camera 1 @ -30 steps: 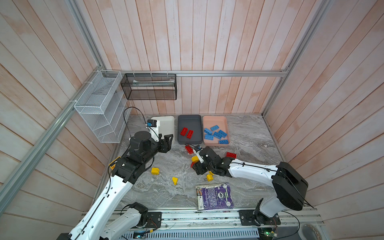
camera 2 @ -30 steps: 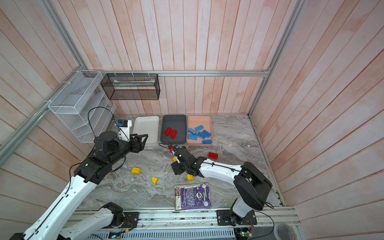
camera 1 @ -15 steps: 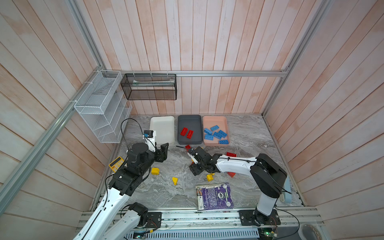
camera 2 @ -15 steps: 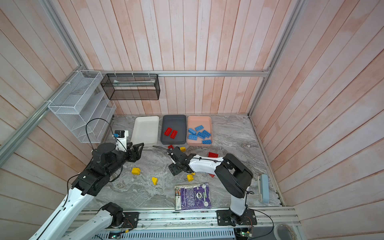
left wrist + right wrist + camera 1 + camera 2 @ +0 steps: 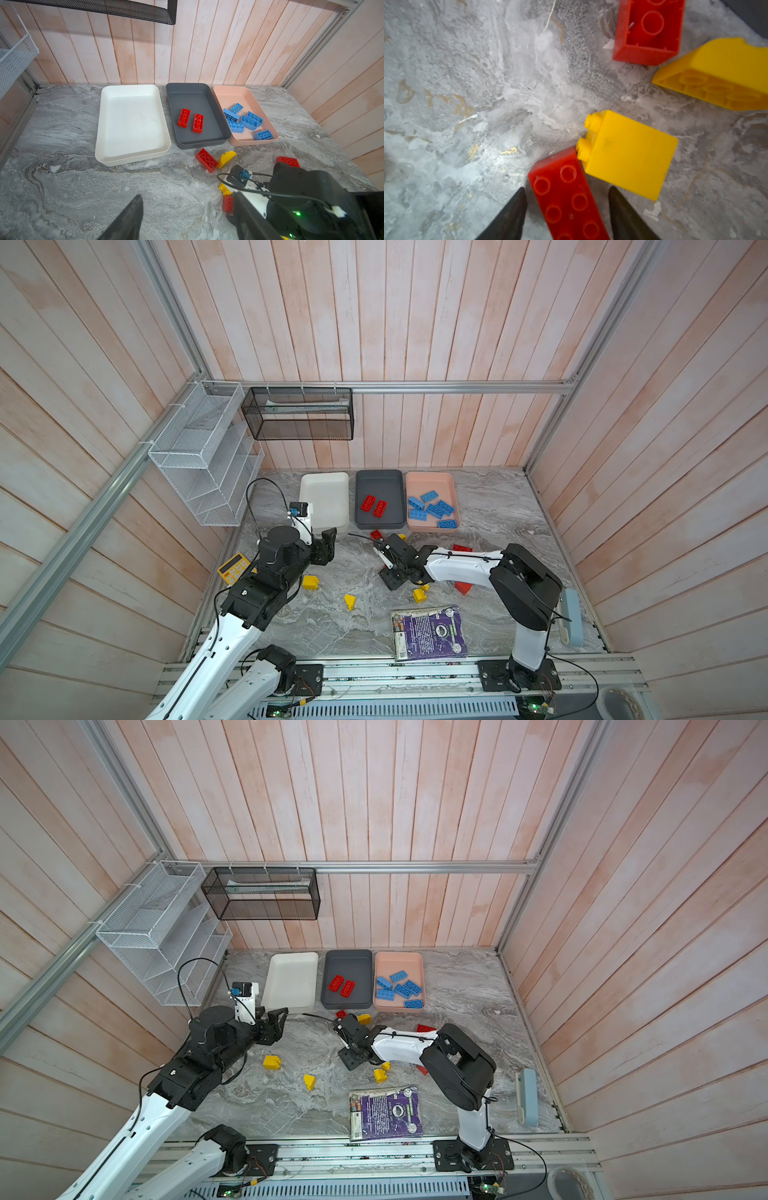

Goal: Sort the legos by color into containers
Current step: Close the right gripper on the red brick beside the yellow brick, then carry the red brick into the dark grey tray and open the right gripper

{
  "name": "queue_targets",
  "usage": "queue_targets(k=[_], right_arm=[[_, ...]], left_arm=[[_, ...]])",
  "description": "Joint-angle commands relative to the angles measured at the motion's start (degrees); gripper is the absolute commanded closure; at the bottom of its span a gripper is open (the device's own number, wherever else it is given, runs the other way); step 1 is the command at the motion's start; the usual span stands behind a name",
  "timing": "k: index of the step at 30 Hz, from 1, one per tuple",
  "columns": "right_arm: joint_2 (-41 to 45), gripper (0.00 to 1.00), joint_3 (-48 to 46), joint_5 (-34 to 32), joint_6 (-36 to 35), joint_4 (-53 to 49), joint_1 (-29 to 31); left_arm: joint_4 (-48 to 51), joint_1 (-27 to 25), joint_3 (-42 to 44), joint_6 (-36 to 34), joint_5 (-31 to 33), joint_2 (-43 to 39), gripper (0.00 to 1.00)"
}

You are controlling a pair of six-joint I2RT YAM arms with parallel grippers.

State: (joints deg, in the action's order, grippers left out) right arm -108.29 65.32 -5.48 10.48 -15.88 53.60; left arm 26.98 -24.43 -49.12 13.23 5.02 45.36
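Fingertips (image 5: 510, 216) of the right gripper (image 5: 565, 189) are seen in the right wrist view on either side of a red brick (image 5: 566, 203), which lies flat on the desk (image 5: 467, 83) with circles showing on its upper face and its long sides running between them. The jaws are set partly open and a narrow strip of shadow is left on each side, so the brick is straddled but not gripped. One end corner of this brick is touched by a yellow brick (image 5: 627, 158) tipped on its side. A second red brick (image 5: 648, 31) and a rounded yellow brick (image 5: 716, 79) are found a little beyond, close together. In both top views the right gripper (image 5: 390, 578) (image 5: 351, 1058) is pointed down near the middle of the desk, in front of the dark grey tray (image 5: 380, 485). The left gripper (image 5: 326, 547) is hung above the desk just off the near corner of the white tray (image 5: 324, 493); its jaws are spread wide and nothing is held. Along the far edge the three trays are set in a row, with two more red bricks (image 5: 368, 502) in the grey one and blue bricks (image 5: 434, 510) in the pink tray (image 5: 428, 483).
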Motion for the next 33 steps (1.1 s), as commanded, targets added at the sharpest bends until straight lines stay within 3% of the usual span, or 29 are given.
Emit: queue_targets(k=[1, 8, 14, 24, 33], right_arm=[[-0.71, 0.51, 0.12, -2.27, 0.14, -2.77, 0.28], [0.51, 0.69, -0.21, -2.27, 0.76, -2.75, 0.54], [1.32, 0.77, 1.38, -0.54, 1.06, -4.10, 0.54], [5.45, 0.78, 4.21, 3.16, 1.73, -5.67, 0.45], [3.97, 0.78, 11.47, 8.34, 2.86, -6.93, -2.20]], left_arm=[[-1.14, 0.08, 0.87, -0.34, 1.40, -0.28, 0.30], [-0.88, 0.19, 1.05, -0.30, 2.15, -0.44, 0.30], [-0.96, 0.19, 1.15, -0.18, 2.46, -0.47, 0.30], [-1.29, 0.21, 1.38, 0.12, 5.07, -2.80, 0.31], [-2.75, 0.18, 2.54, 0.41, 10.45, -8.42, 0.30]])
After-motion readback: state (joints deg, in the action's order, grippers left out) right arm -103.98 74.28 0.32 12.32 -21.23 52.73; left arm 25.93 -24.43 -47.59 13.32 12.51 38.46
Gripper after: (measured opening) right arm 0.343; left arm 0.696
